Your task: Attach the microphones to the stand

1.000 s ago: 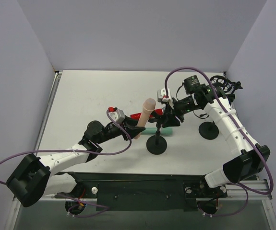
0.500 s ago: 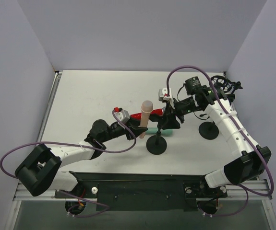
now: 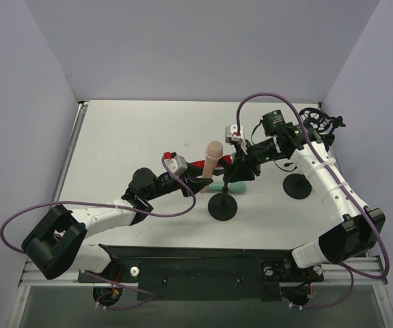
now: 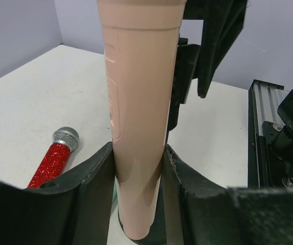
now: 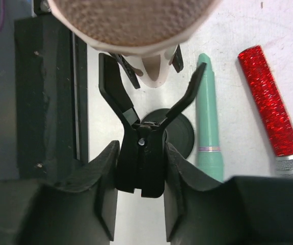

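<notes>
My left gripper [image 4: 138, 168] is shut on the lower handle of the pale pink microphone [image 4: 138, 102], holding it upright, head up. It stands just left of the stand's black clip [image 5: 141, 158]. My right gripper [image 5: 140, 173] is shut on that clip's handles, and the clip's two arms are spread towards the pink microphone's handle [image 5: 154, 71]. In the top view the pink microphone [image 3: 212, 156] leans towards the stand [image 3: 223, 206]. The mint green microphone [image 5: 208, 122] and the glittery red microphone [image 5: 268, 102] lie side by side on the table beside the stand's round base.
A second black stand [image 3: 297, 186] with a round base is at the right, under my right arm. A black wire shock mount [image 3: 319, 123] sits at the far right corner. Purple cables loop over both arms. A black rail [image 5: 44, 102] runs along the near table edge.
My left arm has pulled in and carried the pink microphone a little right, nearer the clip. My right gripper has stayed on the clip, shifting only slightly.
</notes>
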Robot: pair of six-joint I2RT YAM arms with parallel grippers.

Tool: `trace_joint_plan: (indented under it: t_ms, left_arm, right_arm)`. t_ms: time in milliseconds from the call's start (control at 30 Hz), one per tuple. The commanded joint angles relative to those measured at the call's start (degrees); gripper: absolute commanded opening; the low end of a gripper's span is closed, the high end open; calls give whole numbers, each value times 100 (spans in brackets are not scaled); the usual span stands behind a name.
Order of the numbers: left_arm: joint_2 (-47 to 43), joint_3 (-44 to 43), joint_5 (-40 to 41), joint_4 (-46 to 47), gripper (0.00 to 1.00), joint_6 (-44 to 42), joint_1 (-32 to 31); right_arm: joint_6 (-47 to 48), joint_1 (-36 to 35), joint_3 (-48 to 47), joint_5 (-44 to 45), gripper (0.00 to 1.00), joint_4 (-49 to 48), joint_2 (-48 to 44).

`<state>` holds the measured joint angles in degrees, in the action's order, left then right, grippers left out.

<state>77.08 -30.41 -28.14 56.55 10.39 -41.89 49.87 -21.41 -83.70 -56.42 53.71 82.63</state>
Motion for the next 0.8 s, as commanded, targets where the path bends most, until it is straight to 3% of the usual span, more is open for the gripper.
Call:
trace_joint_plan:
  t_ms: [0,100,567,667,767]
  left_arm:
    - [-26,-360,-157,40,0,-274,-39]
    - [-44,-430,-209,-127,0,-380,-39]
    - [299,-1010,-649,-778,0,-899,-47]
    - [343,-1045,-640,-760,0,-881,-39]
    - [360,-1037,-640,-742,0,-855,-47]
  right_arm:
    - [-153,-12,47,-150,11,-63,-63]
    - [-161,5,47,-132,0,-54,-80]
    - [-153,14,91,-308,1,-45,-45]
    - [-301,49,143,-351,23,-159,-71]
    - [-381,75,222,-378,34,-265,-115]
